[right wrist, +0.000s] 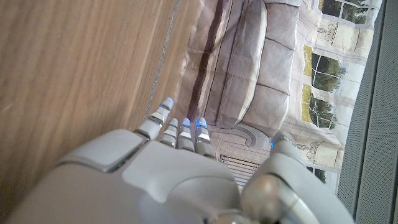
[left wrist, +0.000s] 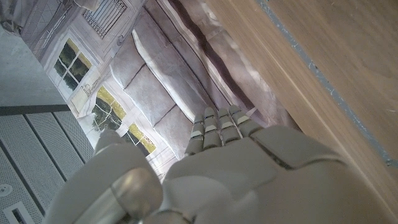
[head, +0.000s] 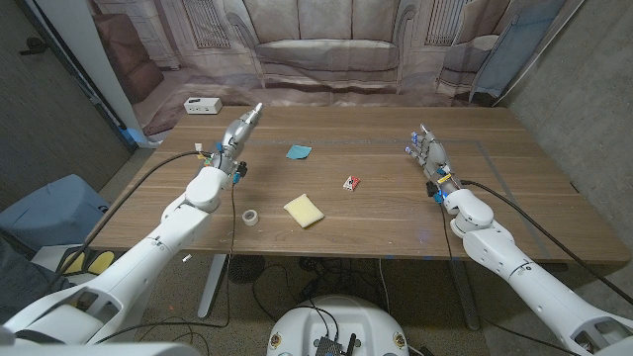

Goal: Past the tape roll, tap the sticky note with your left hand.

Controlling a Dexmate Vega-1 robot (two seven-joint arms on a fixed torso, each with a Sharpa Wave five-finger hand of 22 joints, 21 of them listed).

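While the left robot hand hovers, the sticky note lies flat, corner toward the couch backdrop.

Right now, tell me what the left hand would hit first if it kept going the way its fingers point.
Probably nothing on the table: the left hand points up and away toward the far edge, left of the blue sticky note. Depth is unclear.

Left hand raised with fingers straight and together, right hand open, both empty.
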